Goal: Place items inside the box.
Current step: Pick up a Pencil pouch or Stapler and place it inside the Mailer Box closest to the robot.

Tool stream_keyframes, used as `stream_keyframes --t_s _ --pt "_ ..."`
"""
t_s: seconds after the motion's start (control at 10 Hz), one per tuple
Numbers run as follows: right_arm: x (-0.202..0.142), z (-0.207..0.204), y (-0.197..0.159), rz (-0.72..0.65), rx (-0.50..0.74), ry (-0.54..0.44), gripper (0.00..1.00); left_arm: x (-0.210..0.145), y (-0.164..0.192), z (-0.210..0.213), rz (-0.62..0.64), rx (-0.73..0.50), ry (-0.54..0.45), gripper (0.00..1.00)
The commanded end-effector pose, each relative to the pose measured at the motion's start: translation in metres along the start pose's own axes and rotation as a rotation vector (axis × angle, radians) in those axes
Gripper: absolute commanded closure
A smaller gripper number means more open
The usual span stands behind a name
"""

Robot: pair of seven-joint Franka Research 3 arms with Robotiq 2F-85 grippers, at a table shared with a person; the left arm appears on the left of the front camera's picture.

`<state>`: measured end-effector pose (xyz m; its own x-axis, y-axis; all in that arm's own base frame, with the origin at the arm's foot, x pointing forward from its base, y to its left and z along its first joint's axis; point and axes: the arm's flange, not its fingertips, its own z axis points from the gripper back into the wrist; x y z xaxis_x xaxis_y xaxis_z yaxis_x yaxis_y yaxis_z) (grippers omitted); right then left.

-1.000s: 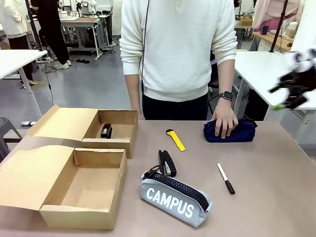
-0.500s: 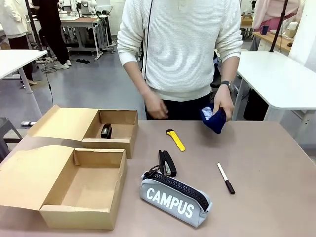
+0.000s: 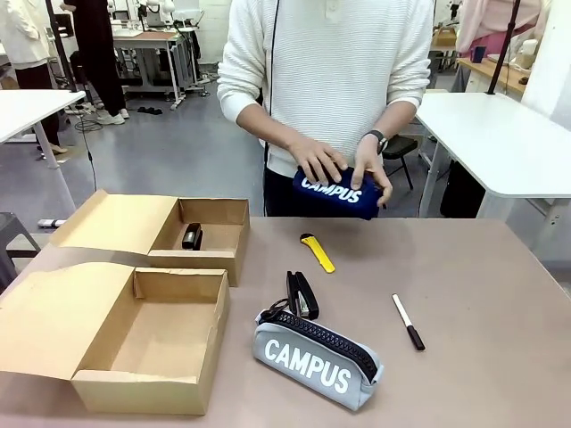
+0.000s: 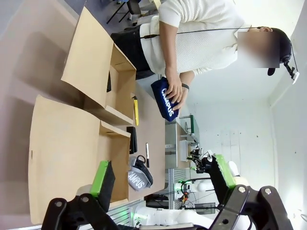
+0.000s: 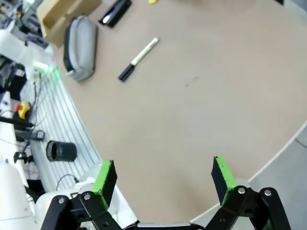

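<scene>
1. Brown desk [image 3: 500, 294] carries a grey "CAMPUS" pencil case [image 3: 318, 359] at 6 o'clock.
2. Navy blue pouch [image 3: 339, 192], white-lettered, sits in a person's hands [image 3: 319, 162] at 12 o'clock.
3. Left gripper [image 4: 160, 167] and right gripper [image 5: 163, 165] gape empty.

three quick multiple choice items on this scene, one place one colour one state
1. Where is the navy blue fabric pouch? A on the table; B in the person's hands; C in a box.
2. What colour is the slim plastic utility knife? A red; B yellow; C green.
3. The right arm's fingers are: A open; B shut on a marker; C shut on a stapler.
Key: B, both hands grip it in the air; B, its body is yellow; A, they stand apart with nothing between.
</scene>
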<state>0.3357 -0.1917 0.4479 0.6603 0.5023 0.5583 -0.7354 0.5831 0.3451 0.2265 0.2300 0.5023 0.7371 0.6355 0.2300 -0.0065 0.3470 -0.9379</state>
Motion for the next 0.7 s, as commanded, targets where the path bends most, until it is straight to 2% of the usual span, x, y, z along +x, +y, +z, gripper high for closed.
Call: stream_keyframes --t_s 0.0,0.1,0.2,0.3,0.4,0.5,0.6 --pt "0.003 -0.005 0.0 0.013 -0.021 -0.033 0.0 0.0 -0.001 -0.001 -0.017 -0.026 -0.01 0.0" --pt "0.0 0.0 0.0 0.0 0.0 0.0 0.0 0.0 -0.001 -0.001 -0.017 -0.026 -0.01 0.0" --pt "0.026 -0.025 0.011 -0.101 -0.014 0.062 0.0 0.0 -0.001 -0.001 -0.017 -0.026 -0.01 0.0" --pt "0.045 -0.044 0.035 -0.196 0.054 0.105 0.0 0.0 -0.001 -0.001 -0.017 -0.026 -0.01 0.0" --pt "0.066 -0.059 0.062 -0.419 -0.125 0.086 0.0 0.0 -0.001 -0.001 -0.017 -0.026 -0.01 0.0" --pt "0.083 -0.077 0.092 -0.489 -0.213 0.099 0.0 0.0 -0.001 -0.001 -0.017 -0.026 -0.01 0.0" --pt "0.096 -0.101 0.126 -0.398 -0.129 0.162 0.0 0.0 -0.001 -0.001 -0.017 -0.026 -0.01 0.0"
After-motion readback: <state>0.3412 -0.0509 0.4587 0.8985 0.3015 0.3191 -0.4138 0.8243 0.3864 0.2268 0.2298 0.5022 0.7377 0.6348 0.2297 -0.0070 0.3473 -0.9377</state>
